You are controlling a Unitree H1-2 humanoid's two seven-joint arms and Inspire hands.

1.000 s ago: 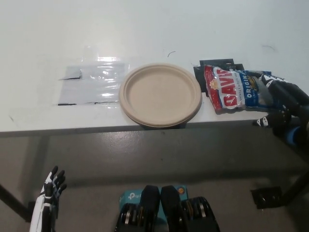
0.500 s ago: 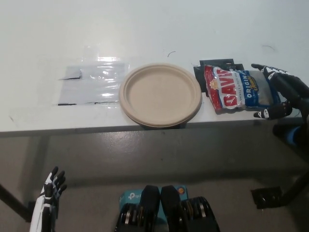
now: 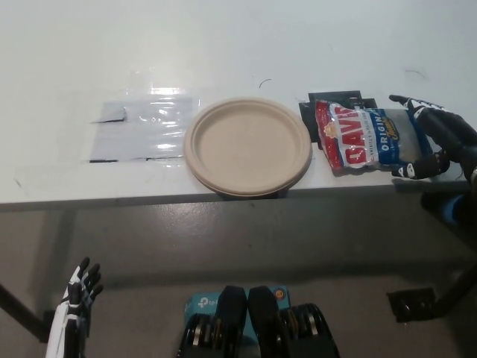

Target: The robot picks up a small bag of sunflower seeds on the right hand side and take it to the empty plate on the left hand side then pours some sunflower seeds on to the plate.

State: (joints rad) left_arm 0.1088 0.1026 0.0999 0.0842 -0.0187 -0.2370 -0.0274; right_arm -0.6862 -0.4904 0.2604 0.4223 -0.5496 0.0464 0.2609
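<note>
A red, white and blue bag of sunflower seeds (image 3: 370, 139) lies flat on the white table (image 3: 238, 45), right of centre. Left of it sits a tan paper plate (image 3: 247, 145) with nothing on it, overhanging the table's front edge slightly. My black right hand (image 3: 435, 138) is at the bag's right end, fingers spread around that end, open and not closed on the bag. My white left hand (image 3: 74, 306) rests low at the lower left, below the table, fingers apart.
A clear plastic sheet (image 3: 140, 130) lies left of the plate. Black tape marks (image 3: 337, 98) show behind the bag. The table's front edge (image 3: 149, 200) runs across the middle, with grey floor below.
My right hand has shifted slightly and stayed open around the right end of the bag. The bag, plate and left hand have not moved.
</note>
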